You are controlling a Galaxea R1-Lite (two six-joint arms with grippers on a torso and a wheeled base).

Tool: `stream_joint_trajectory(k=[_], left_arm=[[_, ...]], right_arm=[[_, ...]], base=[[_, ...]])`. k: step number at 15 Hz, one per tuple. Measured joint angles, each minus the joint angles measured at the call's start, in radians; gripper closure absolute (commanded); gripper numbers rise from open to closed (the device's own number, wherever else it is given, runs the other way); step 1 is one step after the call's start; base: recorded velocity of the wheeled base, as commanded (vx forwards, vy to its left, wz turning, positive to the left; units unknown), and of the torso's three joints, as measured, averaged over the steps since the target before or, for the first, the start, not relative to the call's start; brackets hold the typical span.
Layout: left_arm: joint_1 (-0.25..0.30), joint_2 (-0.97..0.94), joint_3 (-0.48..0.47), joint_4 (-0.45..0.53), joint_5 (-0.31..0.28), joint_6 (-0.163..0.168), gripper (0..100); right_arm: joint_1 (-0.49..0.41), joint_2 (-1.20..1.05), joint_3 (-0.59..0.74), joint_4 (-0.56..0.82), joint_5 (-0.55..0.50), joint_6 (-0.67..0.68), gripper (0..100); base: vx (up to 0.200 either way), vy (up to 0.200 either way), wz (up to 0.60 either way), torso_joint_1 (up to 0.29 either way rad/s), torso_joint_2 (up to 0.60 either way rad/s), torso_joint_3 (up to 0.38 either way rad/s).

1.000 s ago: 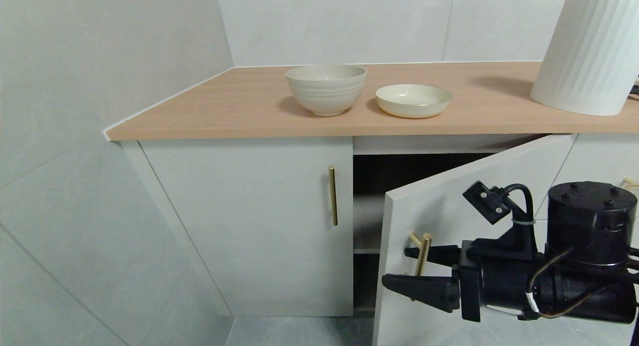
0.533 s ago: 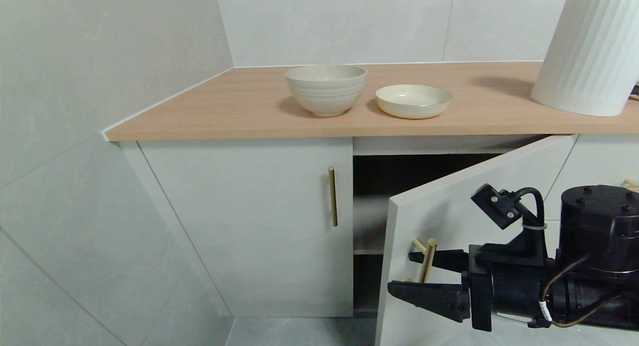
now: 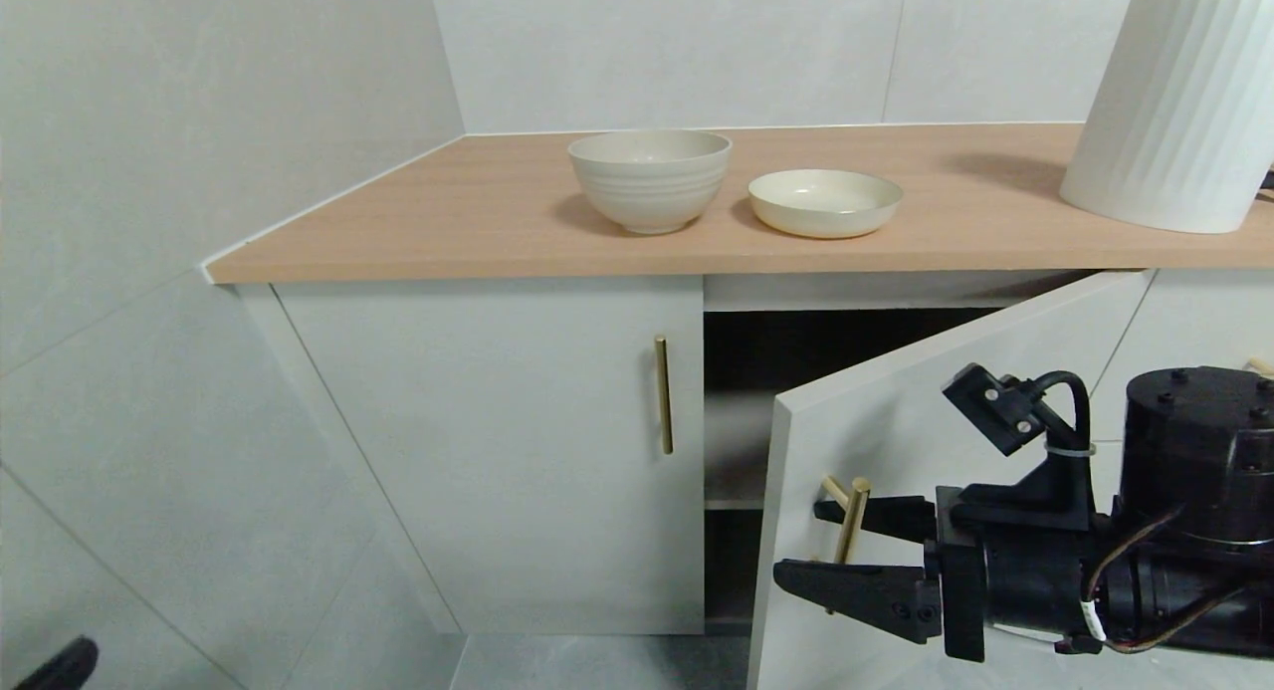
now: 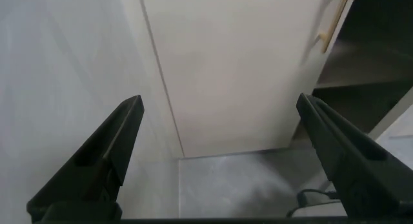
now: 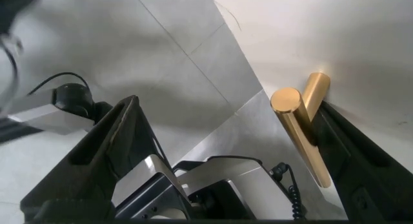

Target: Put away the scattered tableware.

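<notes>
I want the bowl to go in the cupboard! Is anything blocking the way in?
Partly. The right door is only partly open and slants across some of the dark opening below the bowl. The right gripper sits open around the door's gold handle. Nothing else visible blocks the way.

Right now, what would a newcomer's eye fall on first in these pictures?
The right claw is open, its fingers either side of the gold handle on the half-open cabinet door, low on the right. Above, a ribbed bowl and a shallow dish sit side by side, apart, on the wooden countertop. A tall white ribbed cylinder stands at the far right.
</notes>
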Motion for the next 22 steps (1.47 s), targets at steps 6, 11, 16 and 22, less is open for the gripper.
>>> stream_joint_trajectory(k=[6, 11, 16, 22], left_arm=[[-0.043, 0.566, -0.271, -0.176, -0.040, -0.036, 0], [-0.234, 0.865, -0.280, -0.356, -0.040, -0.153, 0], [-0.405, 0.953, -0.233, -0.371, -0.044, -0.224, 0], [-0.506, 1.069, -0.217, -0.426, -0.041, -0.270, 100]], right_arm=[[0.000, -0.007, 0.001, -0.001, 0.001, 0.000, 0], [0.005, -0.017, 0.004, 0.000, 0.000, -0.002, 0], [0.013, -0.021, 0.011, -0.001, -0.003, -0.004, 0], [0.017, -0.024, 0.014, -0.001, -0.003, -0.004, 0]], base=[[0.000, 0.000, 0.00, 0.000, 0.00, 0.000], [0.000, 0.000, 0.00, 0.000, 0.00, 0.000], [0.000, 0.000, 0.00, 0.000, 0.00, 0.000], [0.000, 0.000, 0.00, 0.000, 0.00, 0.000]])
